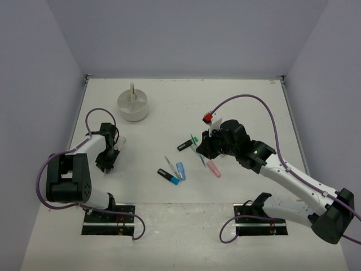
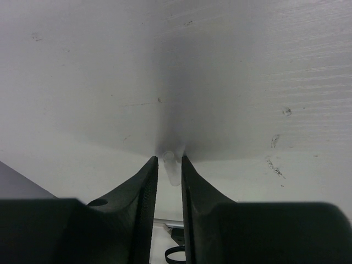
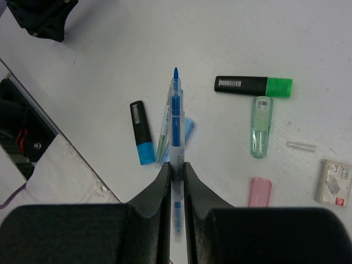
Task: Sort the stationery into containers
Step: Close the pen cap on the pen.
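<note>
Right gripper point(image 3: 176, 168): clenched on a blue pen point(image 3: 175, 110), nib pointing to 12 o'clock in the wrist view, body running back between the fingers. It's held up above the loose pile.

Left gripper point(image 2: 169, 159): fingers pinched nearly together on a small pale see-through bit point(image 2: 172, 170), low over the bare table point(image 2: 247, 82). Honestly can't tell what the bit is.

White tub point(image 1: 123, 107): round, sitting toward 11 o'clock of the table in the top view, well apart from the pile. A yellow stick point(image 1: 132, 90) stands upright in it. Which compartment, can't tell.

Black highlighter with blue cap point(image 3: 142, 132): flat on the table at 9 o'clock of the held pen, cap end toward 6.

Thin clear pen point(image 3: 163, 126): lying just beside the held pen's line on the 9 o'clock side, next to a light-blue highlighter point(image 3: 188, 129) that peeks out on the 3 o'clock side.

Black highlighter with green cap point(image 3: 253, 86): at 2 o'clock of the pen, lying crosswise, cap toward 3.

Clear green highlighter point(image 3: 262, 126): just under that green cap, at its 6 o'clock, not quite touching.

Pink highlighter point(image 3: 259, 192): at 6 o'clock of the clear green one, partly hidden behind the gripper body.

Small clear tube point(image 3: 301, 146): near the clear green one, at its 4 o'clock.

Wrapped eraser point(image 3: 334, 182): at the 3 o'clock edge of the wrist view, near the tube.
</note>
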`<state>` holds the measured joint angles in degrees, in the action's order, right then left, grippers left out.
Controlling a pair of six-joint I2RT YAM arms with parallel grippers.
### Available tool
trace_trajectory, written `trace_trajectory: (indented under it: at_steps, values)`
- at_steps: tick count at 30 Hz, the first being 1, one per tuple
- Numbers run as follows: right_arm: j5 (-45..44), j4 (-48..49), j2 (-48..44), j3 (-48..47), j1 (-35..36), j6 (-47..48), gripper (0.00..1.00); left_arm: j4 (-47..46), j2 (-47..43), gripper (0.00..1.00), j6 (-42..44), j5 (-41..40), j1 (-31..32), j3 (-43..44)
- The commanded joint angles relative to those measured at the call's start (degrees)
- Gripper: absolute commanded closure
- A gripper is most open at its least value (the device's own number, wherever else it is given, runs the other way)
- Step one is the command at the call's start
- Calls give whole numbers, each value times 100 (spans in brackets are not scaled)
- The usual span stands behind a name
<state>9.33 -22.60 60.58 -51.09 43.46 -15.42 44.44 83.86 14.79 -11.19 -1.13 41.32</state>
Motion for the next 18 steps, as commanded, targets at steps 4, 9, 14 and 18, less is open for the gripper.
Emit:
trace_trajectory:
  at_steps: [4, 9, 14, 18]
  values:
    - [-168, 153, -149, 20, -11, -5, 100, -287, 163, 80, 203, 3, -37, -83]
    - [-207, 160, -178, 29, -13, 4, 100, -291, 128, 100, 214, 50, -14, -75]
    - [-242, 160, -173, 29, -13, -9, 100, -366, -63, 100, 266, 285, 386, 296]
    - [-229, 153, -140, 29, -13, -40, 100, -209, 30, 100, -365, 239, 698, 1565]
